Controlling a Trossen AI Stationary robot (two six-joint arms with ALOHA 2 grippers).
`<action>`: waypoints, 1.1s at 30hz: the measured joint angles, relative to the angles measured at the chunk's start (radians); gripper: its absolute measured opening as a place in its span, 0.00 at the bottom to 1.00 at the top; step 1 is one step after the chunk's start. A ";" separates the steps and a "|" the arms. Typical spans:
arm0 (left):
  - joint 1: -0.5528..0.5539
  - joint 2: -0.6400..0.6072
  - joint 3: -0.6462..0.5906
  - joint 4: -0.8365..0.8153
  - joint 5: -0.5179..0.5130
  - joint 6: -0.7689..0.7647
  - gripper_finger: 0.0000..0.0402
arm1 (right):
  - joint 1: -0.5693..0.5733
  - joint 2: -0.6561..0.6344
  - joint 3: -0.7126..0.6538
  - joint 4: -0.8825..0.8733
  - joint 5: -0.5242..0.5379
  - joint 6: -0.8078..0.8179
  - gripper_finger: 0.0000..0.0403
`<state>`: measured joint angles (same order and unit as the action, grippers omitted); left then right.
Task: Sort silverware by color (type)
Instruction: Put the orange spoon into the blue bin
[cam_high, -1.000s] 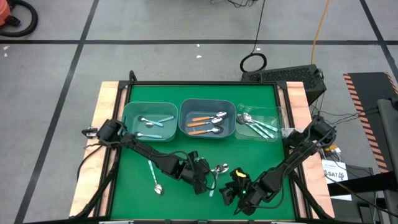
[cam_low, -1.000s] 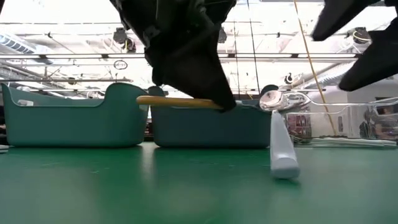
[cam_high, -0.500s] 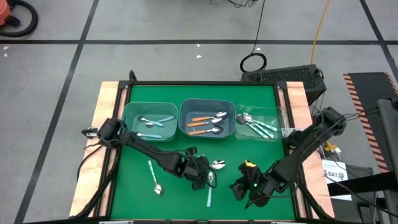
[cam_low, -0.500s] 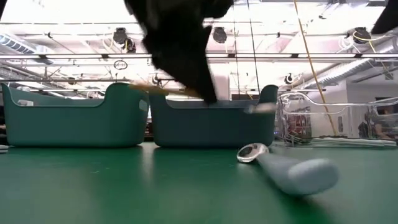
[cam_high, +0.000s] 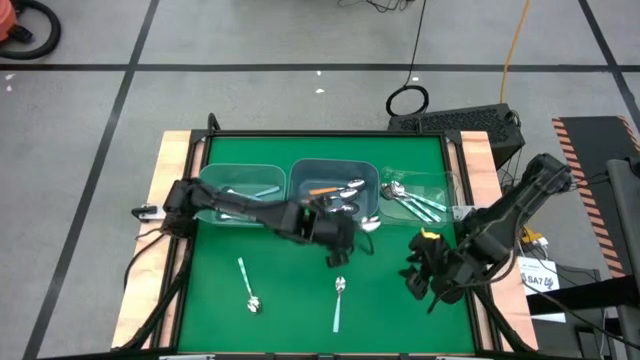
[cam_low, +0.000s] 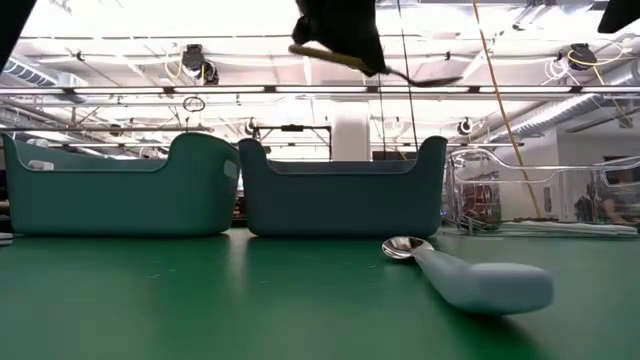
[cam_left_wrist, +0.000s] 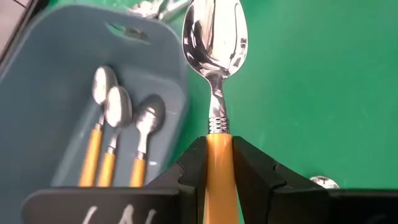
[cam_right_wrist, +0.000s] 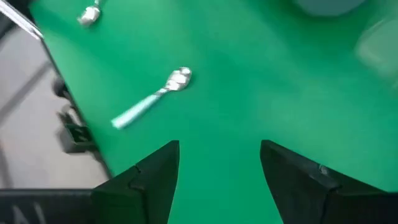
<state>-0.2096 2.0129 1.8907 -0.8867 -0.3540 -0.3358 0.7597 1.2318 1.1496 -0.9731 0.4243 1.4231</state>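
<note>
My left gripper (cam_high: 350, 236) is shut on an orange-handled spoon (cam_left_wrist: 214, 37). It hangs high over the mat, just off the near right corner of the middle bin (cam_high: 300, 205). That bin (cam_left_wrist: 56, 74) holds three orange spoons (cam_left_wrist: 118, 118). The left bin (cam_high: 212, 180) holds light blue spoons, and the clear right bin (cam_high: 445, 190) holds teal ones. Two light blue spoons (cam_high: 248, 285) (cam_high: 338, 302) lie flat on the mat. My right gripper (cam_high: 425, 272) (cam_right_wrist: 217, 180) stands open above the mat's right side, touching nothing. My left gripper pinches the orange handle (cam_left_wrist: 217, 149) between its two fingers, close to the metal neck. The handle runs along the fingers, and the bowl (cam_low: 432, 78) sticks out ahead of them. The fingers slant down from the table's left. The spoon is lifted clear, almost level, above the bins' rims.
The nearer light blue spoon (cam_low: 470, 282) lies in the middle of the near mat, also seen in the right wrist view (cam_right_wrist: 152, 99). The green mat (cam_high: 290, 320) is bordered by wooden strips (cam_high: 165, 170). Cables and a black box (cam_high: 460, 122) sit beyond the far right corner.
My left gripper has risen with the orange spoon and carried it from the near mat toward the far edge, up to the middle bin. My right gripper has lifted and drawn back toward the table's right edge. The light blue spoon that was propped up now lies flat.
</note>
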 joint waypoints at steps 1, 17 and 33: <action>0.020 0.000 0.026 -0.018 0.024 0.017 0.16 | 0.000 -0.017 0.000 -0.025 0.008 -0.025 0.54; 0.345 0.022 0.093 -0.223 0.293 0.369 0.16 | -0.001 -0.252 0.000 -0.189 0.152 -0.207 0.54; 0.436 0.185 0.093 -0.196 0.387 0.358 0.16 | -0.021 -0.214 0.000 -0.281 0.357 0.001 0.54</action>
<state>0.2260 2.1981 1.9839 -1.0830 0.0334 0.0219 0.7387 1.0180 1.1496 -1.2538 0.7817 1.4239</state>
